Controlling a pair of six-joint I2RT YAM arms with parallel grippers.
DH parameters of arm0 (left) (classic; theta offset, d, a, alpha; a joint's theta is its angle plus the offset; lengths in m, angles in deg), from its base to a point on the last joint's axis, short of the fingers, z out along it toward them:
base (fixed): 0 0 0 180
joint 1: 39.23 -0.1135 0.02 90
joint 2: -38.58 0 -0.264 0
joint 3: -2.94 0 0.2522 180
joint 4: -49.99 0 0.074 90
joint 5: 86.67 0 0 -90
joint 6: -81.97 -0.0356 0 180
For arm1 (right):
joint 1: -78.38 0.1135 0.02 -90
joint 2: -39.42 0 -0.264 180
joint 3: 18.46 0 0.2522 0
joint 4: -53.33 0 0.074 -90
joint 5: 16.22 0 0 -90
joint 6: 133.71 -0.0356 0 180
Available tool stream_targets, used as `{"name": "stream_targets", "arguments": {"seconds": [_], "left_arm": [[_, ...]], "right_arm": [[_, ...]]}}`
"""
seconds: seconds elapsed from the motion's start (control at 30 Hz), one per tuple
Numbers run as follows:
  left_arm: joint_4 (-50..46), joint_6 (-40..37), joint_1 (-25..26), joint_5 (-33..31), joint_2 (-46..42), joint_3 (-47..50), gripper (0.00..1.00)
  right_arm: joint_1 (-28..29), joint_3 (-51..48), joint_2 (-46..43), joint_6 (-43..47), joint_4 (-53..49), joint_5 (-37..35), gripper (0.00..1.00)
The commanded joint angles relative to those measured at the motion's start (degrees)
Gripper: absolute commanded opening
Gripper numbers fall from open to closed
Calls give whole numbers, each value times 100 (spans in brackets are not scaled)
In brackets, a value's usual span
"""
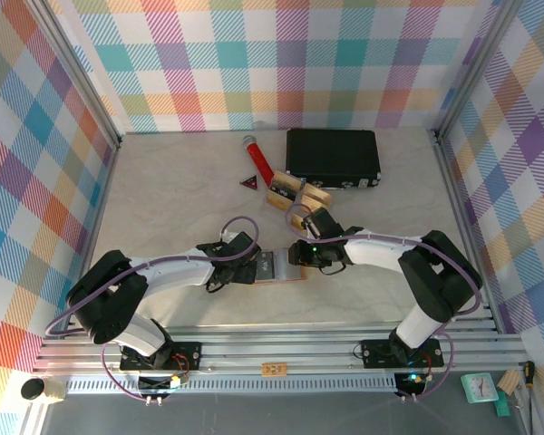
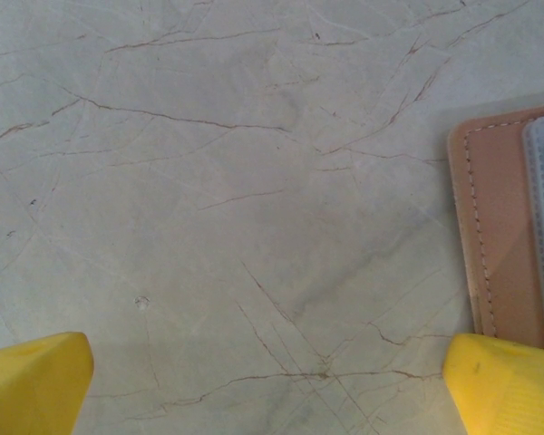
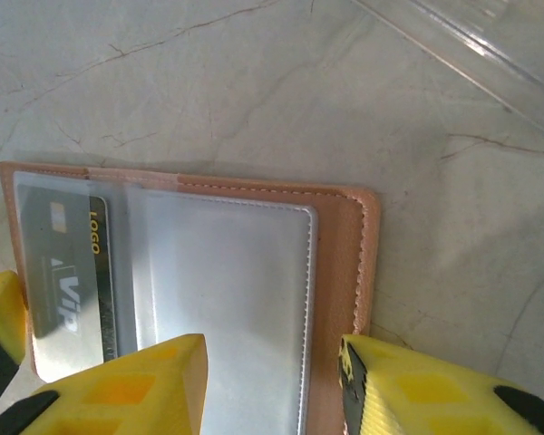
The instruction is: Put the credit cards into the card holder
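Observation:
The card holder (image 1: 276, 269) lies opened flat on the table, tan-brown inside with clear sleeves (image 3: 227, 290). One dark card marked "VIP" and "LOGO" (image 3: 68, 272) sits under its left sleeve. My right gripper (image 3: 272, 381) is open just above the holder's right half, its fingers straddling the sleeve's stitched edge. My left gripper (image 2: 267, 390) is wide open over bare table, with the holder's edge (image 2: 494, 227) by its right finger. From above, the left gripper (image 1: 252, 265) and right gripper (image 1: 299, 257) flank the holder. Gold-tan cards (image 1: 286, 188) lie farther back.
A big black case (image 1: 333, 156) stands at the back. A red triangle (image 1: 250, 182) and a red stick (image 1: 257, 159) lie left of the cards. A clear plastic tray's edge (image 3: 471, 54) runs just beyond the holder. Checked walls close in the table.

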Motion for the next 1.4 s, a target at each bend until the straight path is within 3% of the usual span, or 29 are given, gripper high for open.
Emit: {"name": "stream_targets", "arguments": {"seconds": [0.0,0.97,1.13,1.37], "left_arm": [[110,45,77,-12,138,155,100],[288,151,111,33,67,287,100],[134,251,42,-271,-335,354,100],[-90,385,-505,-348,-1401,611,100]], "right_arm": [[-40,173,182,36,109,121,44],[370,524,90,-497,581,1022,44],[535,672,61,-654,656,1058,44],[815,912,396,-854,825,958,44]]}}
